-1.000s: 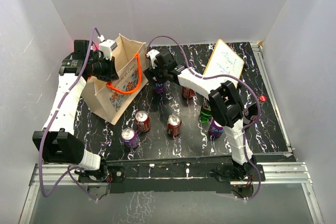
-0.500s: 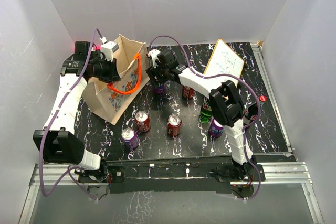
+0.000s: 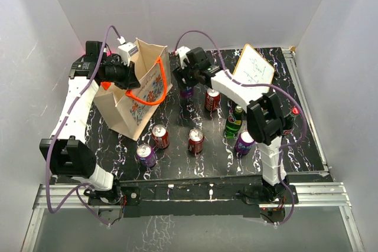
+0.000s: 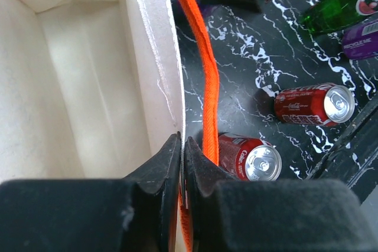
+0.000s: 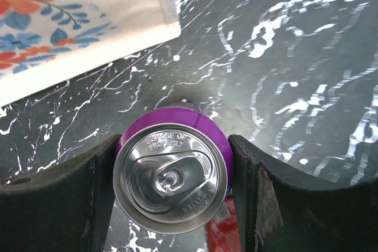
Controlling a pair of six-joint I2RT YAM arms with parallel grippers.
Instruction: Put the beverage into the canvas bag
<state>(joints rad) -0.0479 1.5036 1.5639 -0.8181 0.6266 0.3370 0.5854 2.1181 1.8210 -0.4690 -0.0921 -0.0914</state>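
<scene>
Purple can [image 5: 171,178]: upright, clamped in right gripper [image 5: 175,149]. Canvas bag [image 3: 144,94] just left in the top view, mouth up, its rim pinched by left gripper [image 4: 181,141].

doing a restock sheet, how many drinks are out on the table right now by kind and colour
purple cans: 3
red cans: 3
green bottle: 1
total: 7
a dark thing behind the right arm is too hidden to class, so it is not counted
</scene>
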